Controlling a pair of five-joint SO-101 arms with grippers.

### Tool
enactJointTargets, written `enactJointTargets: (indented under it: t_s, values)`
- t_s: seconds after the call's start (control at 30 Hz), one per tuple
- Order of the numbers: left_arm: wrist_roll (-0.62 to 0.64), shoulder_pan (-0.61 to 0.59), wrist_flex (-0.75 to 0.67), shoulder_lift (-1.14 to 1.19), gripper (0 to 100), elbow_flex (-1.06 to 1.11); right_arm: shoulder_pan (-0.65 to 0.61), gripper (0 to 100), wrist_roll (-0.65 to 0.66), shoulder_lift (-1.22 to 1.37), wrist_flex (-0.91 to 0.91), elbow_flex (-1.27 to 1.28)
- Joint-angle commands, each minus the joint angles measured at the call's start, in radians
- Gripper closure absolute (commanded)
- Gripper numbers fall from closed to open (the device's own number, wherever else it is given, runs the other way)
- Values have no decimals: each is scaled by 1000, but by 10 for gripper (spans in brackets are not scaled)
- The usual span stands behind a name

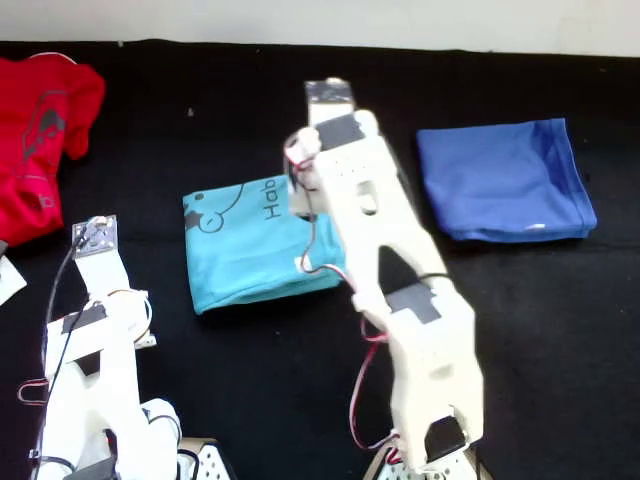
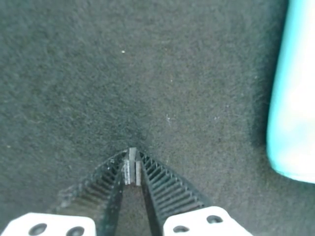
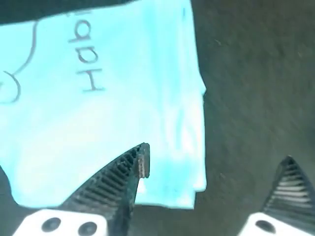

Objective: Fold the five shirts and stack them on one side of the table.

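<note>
Right hand (image 3: 216, 162) open, straddling teal shirt (image 3: 123, 98) edge facing blue shirt (image 1: 505, 180); right arm nearer. Left hand (image 2: 132, 164) closed, empty, over bare tabletop (image 2: 147, 73) beside it.

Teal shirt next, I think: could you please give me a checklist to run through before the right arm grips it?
1. Right gripper open: ok.
2. One finger over the teal shirt edge, the other over the table: ok.
3. Gripper low enough to pinch the cloth: cannot tell.
4. Shirt folded flat: ok.
5. Left gripper shut and off the shirt: ok.
6. Blue shirt folded, usable as a stack base: ok.
</note>
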Motion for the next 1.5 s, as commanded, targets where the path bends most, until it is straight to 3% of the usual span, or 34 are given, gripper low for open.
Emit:
enactJointTargets:
  t_s: [0.0, 0.43, 0.5, 0.63, 1.0, 1.1, 1.3, 1.47]
  values:
    - [-17, 12, -26, -4, 990, 1, -19, 611, -12, 97, 10, -165]
    - [-15, 13, -26, -4, 990, 1, -64, 617, -12, 456, 12, -334]
    - [-15, 13, -26, -4, 990, 1, -61, 687, -12, 486, 47, -334]
    - [-15, 13, -26, -4, 990, 1, -38, 996, 6, 510, 97, -334]
    - [-15, 13, -26, -4, 990, 1, 153, 992, 175, 487, 163, -415]
    - [-17, 13, -26, -4, 990, 1, 219, 992, 189, 381, 163, -409]
    - [-17, 13, -26, -4, 990, 1, 335, 992, 353, 35, 162, -206]
    - [-18, 13, -26, -4, 990, 1, 509, 992, 499, -117, 159, -62]
